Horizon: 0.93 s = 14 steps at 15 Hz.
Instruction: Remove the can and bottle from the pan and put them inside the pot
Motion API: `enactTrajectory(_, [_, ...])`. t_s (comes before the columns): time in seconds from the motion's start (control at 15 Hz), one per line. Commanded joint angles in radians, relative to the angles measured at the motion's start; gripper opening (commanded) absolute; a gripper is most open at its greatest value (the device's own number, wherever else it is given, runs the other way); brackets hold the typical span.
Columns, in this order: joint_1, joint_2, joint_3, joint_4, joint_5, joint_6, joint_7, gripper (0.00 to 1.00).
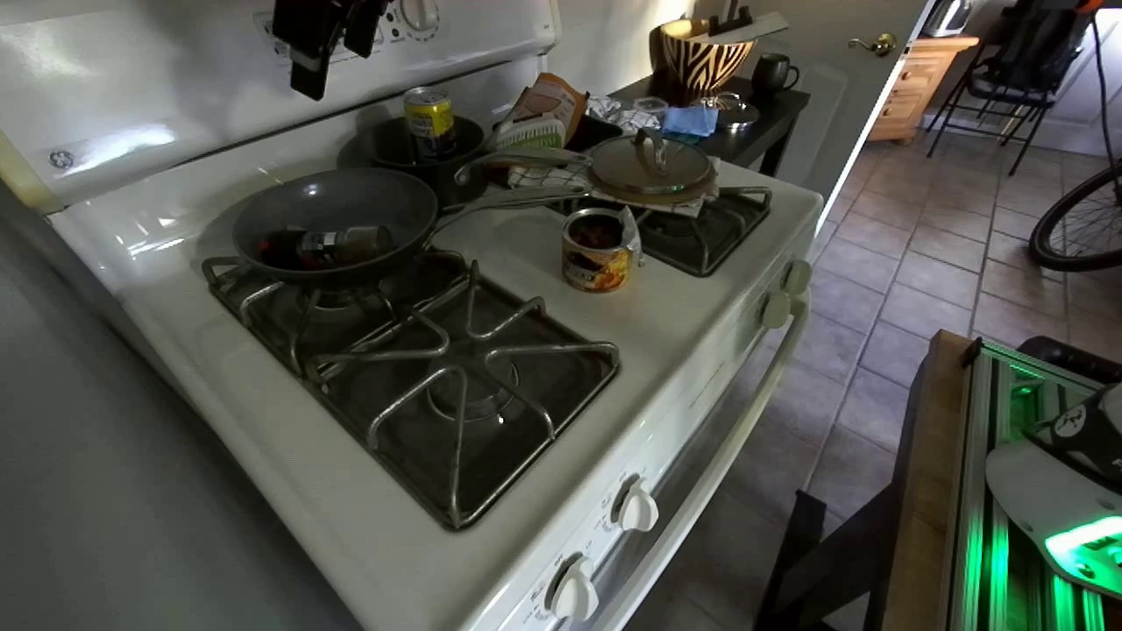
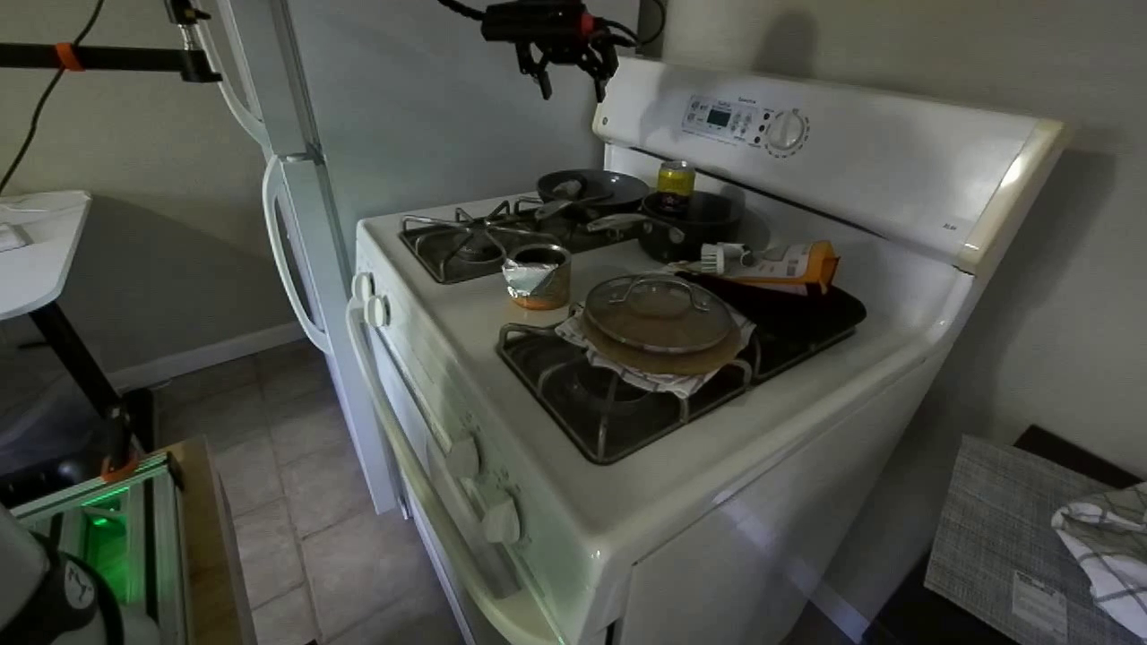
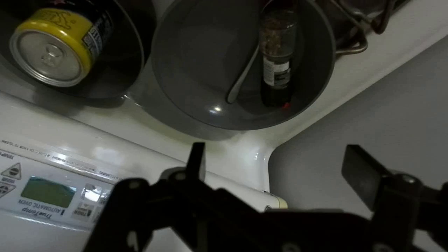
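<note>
A yellow and black can [image 1: 429,123] stands upright in the deep black pot [image 2: 676,240]; in the wrist view the can [image 3: 66,42] shows its silver top, at the left. The wide grey frying pan [image 1: 333,197] sits beside the pot on a back burner. A clear bottle [image 3: 278,59] with dark contents and a white label lies on its side in the pan; it also shows in an exterior view [image 1: 329,245]. No upright yellow bottle shows. My gripper [image 3: 275,147] is open and empty, high above the stove's back panel near the pan; its fingers also show in an exterior view [image 2: 573,95].
A slim grey utensil [image 3: 239,85] lies in the pan. An opened food can [image 1: 596,258] stands mid-stove. A glass-lidded vessel [image 2: 659,313] sits on a cloth over a burner. A box and brush [image 2: 771,264] lie behind it. The back panel [image 2: 860,161] rises behind the pot.
</note>
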Motion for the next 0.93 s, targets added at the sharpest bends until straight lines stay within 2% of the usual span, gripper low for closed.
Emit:
enactTrajectory(0.0, [0.012,0.035,-0.018,-0.007,-0.025,0.031,0.010,1.00])
enactTrajectory(0.4, [0.012,0.180,0.009,0.036,-0.012,0.048,-0.102,1.00])
enactTrajectory(0.67, [0.025,0.242,0.007,0.068,-0.020,0.097,-0.115,1.00])
enactTrajectory(0.87, [0.031,0.272,0.012,0.107,-0.015,0.088,-0.124,1.00])
